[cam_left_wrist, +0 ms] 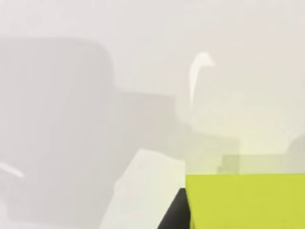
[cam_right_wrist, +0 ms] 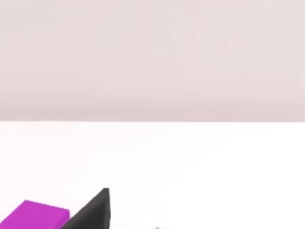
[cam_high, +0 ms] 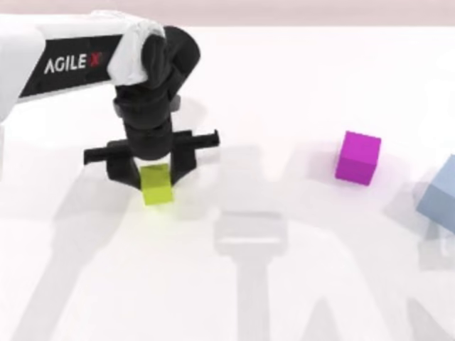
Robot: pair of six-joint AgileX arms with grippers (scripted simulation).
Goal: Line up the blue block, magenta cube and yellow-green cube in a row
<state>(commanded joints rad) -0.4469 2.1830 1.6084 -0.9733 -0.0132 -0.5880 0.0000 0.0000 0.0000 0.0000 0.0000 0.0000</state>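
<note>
Fingers of the left gripper (cam_high: 151, 174) stand on either side of the yellow-green cube (cam_high: 157, 185), on the left half of the table (cam_high: 284, 85). From above, the two dark fingers reach down past the cube's far corners, with its front half sticking out toward the near edge. They look close against its sides, but whether they are actually pressing on it I cannot tell. The left arm (cam_high: 64, 60) comes in from the upper left corner, its black wrist pointing straight down over the cube.

The left wrist view shows the yellow-green cube (cam_left_wrist: 245, 200) very near, with a dark finger (cam_left_wrist: 174, 212) right beside one of its edges and pale shadows on the table behind.

Over on the right half, the magenta cube (cam_high: 357, 157) sits alone on the table, well apart from the yellow-green one. The blue block (cam_high: 441, 195) lies just beyond it at the right edge, cut off by the frame, close to the magenta cube but not touching it.

The right gripper does not show from above. The right wrist view catches only one dark finger tip (cam_right_wrist: 93, 212) with the magenta cube (cam_right_wrist: 35, 214) just beside it, so its opening cannot be judged.
</note>
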